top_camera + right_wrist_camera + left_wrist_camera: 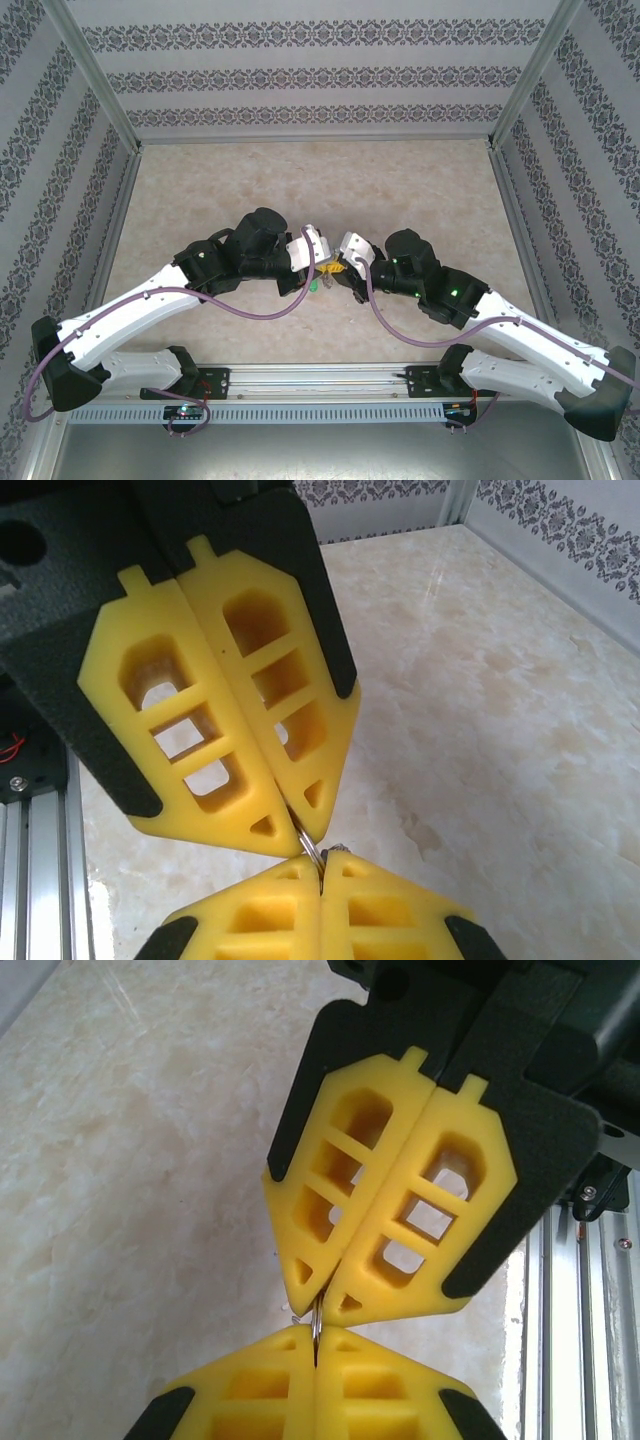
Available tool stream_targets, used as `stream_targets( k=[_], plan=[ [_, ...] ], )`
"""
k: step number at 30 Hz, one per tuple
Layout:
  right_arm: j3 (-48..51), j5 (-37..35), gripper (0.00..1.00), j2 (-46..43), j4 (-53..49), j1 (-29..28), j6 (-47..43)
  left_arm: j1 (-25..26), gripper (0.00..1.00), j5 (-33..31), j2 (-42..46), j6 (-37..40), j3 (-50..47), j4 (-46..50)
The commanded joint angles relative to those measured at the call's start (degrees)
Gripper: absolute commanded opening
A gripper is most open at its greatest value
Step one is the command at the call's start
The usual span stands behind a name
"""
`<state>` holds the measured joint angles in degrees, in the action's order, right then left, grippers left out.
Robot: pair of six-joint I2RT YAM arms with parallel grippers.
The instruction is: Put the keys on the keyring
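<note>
Marble-look tabletop (300, 190), patterned walls (300, 75) on three sides, loads of bare room beyond the pincers. From above, left pincer (322, 272) and right pincer (340, 268) meet tip to tip, green key (313, 287) just on their near side. Left wrist: left pincer (315, 1345) clamped tight on the keyring (316, 1325), right pincer (325, 1305) pinching it too, metal rail (580, 1340) off to its right. Right wrist: right pincer (322, 865) and left pincer (300, 835) both nipped on the keyring (310, 847).

Beige marbled tabletop (250, 190), damask-striped walls (300, 75), aluminium frame posts (93, 75).
</note>
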<state>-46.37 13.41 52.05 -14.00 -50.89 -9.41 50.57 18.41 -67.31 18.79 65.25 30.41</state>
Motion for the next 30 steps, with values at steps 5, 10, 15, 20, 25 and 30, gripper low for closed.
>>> stream_targets(
  k=[5, 10, 15, 20, 25, 30],
  plan=[
    [0.18, 4.69, 0.35, -2.68, 8.32, -1.76, 0.15, 0.85, 0.00, -2.67, 0.34, -0.57, -0.70, -2.84],
    [3.24, 2.44, 0.44, -5.27, 8.11, -1.73, 1.89, 0.76, 0.00, -4.23, 0.82, -1.10, -0.65, -3.13],
    [5.74, -1.03, 0.43, -8.40, 7.80, -1.64, 3.30, 0.76, 0.00, -3.15, 2.33, -1.98, -1.34, -5.33],
    [6.71, -2.77, 0.35, -10.26, 8.28, -0.76, 3.88, 0.68, 0.00, -1.10, 4.16, -3.37, -3.18, -9.02],
    [8.49, -0.18, 0.25, -11.80, 10.10, 2.05, 6.08, 0.18, 0.00, 2.24, 5.88, -6.63, -6.28, -15.42],
    [10.67, 3.43, 0.25, -14.15, 12.46, 3.82, 7.08, -0.31, 0.00, 5.39, 8.00, -10.30, -10.58, -23.33]
  ],
)
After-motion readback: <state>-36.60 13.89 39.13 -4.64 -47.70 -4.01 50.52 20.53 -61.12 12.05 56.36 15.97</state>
